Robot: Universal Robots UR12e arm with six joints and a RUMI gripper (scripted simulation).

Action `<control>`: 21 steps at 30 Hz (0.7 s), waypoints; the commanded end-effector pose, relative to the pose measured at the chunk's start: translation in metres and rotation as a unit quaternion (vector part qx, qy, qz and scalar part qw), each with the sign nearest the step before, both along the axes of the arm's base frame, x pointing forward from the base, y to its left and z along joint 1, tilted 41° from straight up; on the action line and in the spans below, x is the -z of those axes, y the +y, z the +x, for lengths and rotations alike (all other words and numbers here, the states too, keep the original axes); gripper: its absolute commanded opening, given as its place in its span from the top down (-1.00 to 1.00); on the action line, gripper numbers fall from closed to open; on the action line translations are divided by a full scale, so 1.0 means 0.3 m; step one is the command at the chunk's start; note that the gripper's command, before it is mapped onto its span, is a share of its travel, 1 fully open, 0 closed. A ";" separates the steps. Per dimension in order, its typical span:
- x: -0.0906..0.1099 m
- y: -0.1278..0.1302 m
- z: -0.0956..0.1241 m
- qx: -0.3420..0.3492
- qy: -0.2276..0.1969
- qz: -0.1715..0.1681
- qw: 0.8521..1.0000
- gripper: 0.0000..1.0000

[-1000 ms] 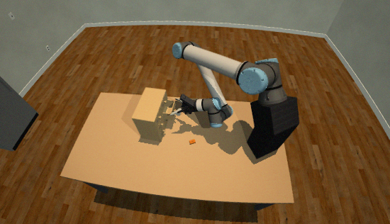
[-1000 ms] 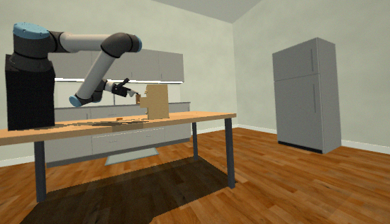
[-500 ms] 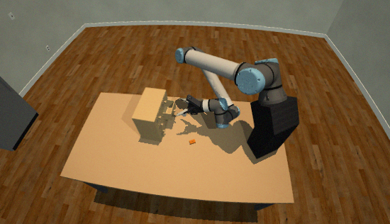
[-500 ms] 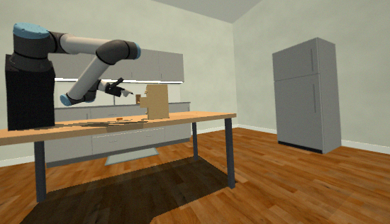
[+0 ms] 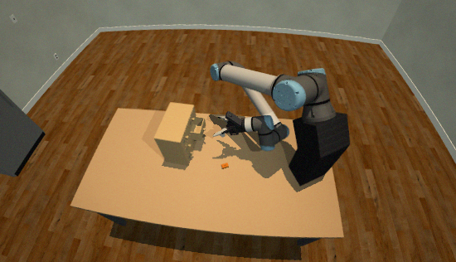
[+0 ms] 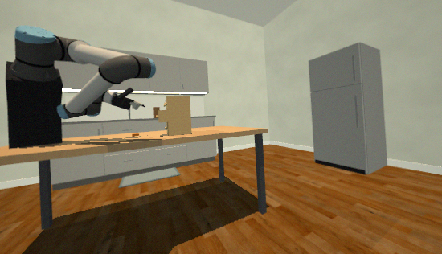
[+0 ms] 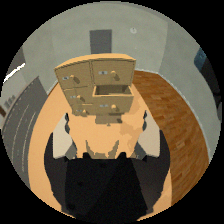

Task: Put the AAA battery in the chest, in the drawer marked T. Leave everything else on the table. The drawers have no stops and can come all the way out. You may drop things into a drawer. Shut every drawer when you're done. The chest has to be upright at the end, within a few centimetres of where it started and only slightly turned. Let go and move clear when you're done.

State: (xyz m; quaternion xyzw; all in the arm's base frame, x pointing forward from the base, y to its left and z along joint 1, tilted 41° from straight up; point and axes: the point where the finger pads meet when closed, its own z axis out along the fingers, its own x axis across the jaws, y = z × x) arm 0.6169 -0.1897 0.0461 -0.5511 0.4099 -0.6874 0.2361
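The tan chest [image 5: 176, 119] [image 6: 178, 115] [image 7: 77, 90] stands upright on the table. In the wrist view it has two columns of drawers with knobs and small labels, too blurred to read. The middle drawer of the right column [image 7: 113, 106] [image 5: 199, 129] [image 6: 161, 116] is pulled out; its contents cannot be made out. The other drawers look shut. My gripper [image 5: 213, 126] [image 6: 137, 98] [image 7: 105, 111] is open with nothing between its fingers. It hangs above the table, in front of the open drawer and apart from it. I cannot make out the AAA battery.
A small orange object [image 5: 225, 166] [image 6: 136, 135] lies on the table [image 5: 166, 196], off to one side of the open drawer. A small bluish spot [image 5: 222, 134] shows beside one finger; what it is cannot be told. The black arm base [image 5: 317, 147] stands at the table's opposite end.
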 end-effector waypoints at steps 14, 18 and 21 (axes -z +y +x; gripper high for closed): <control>0.025 0.019 -0.104 -0.003 -0.001 0.000 1.000 -1.00; 0.027 0.020 -0.112 -0.003 -0.001 0.000 1.000 -1.00; 0.029 0.020 -0.114 -0.003 -0.001 0.000 1.000 -1.00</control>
